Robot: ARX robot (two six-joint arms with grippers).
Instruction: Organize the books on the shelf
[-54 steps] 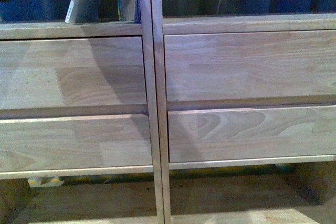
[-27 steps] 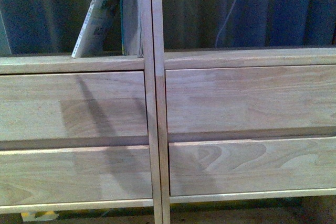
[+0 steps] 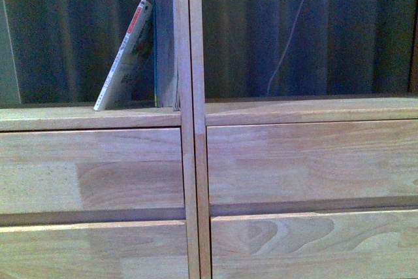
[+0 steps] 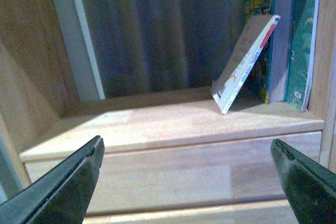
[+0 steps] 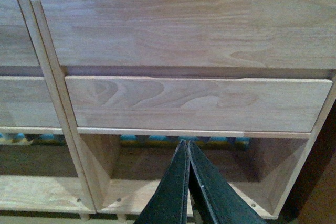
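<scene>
Approaching looks like the step in hand: the left gripper (image 4: 186,182), fingers spread wide and empty, faces the shelf's (image 3: 91,117) left bay. There the thin white book (image 3: 124,57) leans rightward, long axis tilted, top resting against upright teal books (image 4: 302,45). Next, probably straightening it. Right gripper (image 5: 187,182) closed, low.

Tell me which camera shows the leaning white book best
The left wrist view: the white book shows whole, tilted against the teal books, bottom edge on the shelf. The front view shows it smaller, mostly spine. The right wrist view shows drawer fronts, open compartments beneath and the closed gripper.
</scene>
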